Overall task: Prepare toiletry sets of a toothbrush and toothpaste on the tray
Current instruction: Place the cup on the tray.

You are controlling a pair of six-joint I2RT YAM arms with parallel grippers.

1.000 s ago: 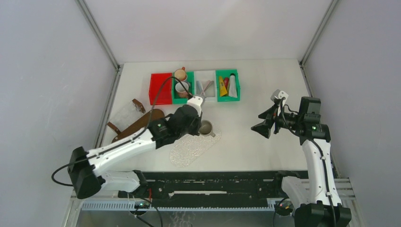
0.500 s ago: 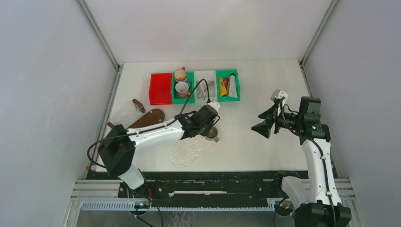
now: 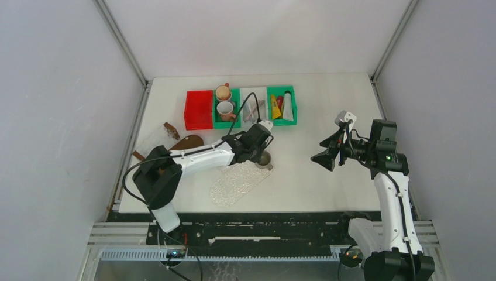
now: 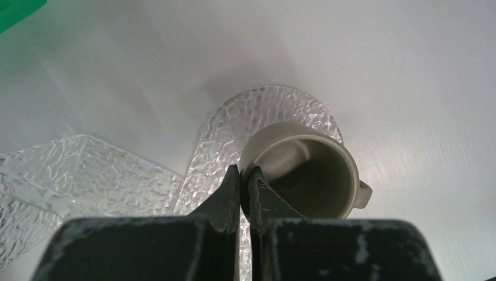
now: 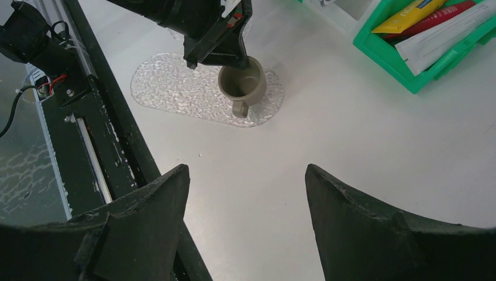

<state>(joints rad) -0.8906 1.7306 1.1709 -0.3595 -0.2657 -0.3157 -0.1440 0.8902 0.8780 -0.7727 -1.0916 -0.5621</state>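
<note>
Pinching the rim of the beige cup [image 4: 310, 170] with the left gripper [image 4: 244, 187], one finger outside the wall and one inside, so closed on the cup wall and on nothing else. Showed the cup upright on the far end of the clear textured tray [image 3: 234, 186], with its handle pointing away from the fingers, toward the side of the right arm. Probably gripped at the rim for the thin wall there, easy to clamp between two narrow fingers, and set at one end of the tray to leave place for more. Judged the cup as the holder for one set; looked empty inside. Held the right gripper [image 5: 243, 175] wide apart with nothing between its fingers, in the air at the right, well apart from the tray, perhaps to keep out of the way of the left arm. Found no brush and no tube on the tray: saw the toothbrushes [image 3: 255, 108] lying in the pale bin [image 3: 243, 99] at the far side of the table, and the yellow tube [image 5: 409, 14], the red tube [image 5: 436, 19] and the white tube [image 5: 444, 38] lying side by side in the green bin [image 5: 398, 64] just beside it. Seemed an early step, with every set not yet made.
</note>
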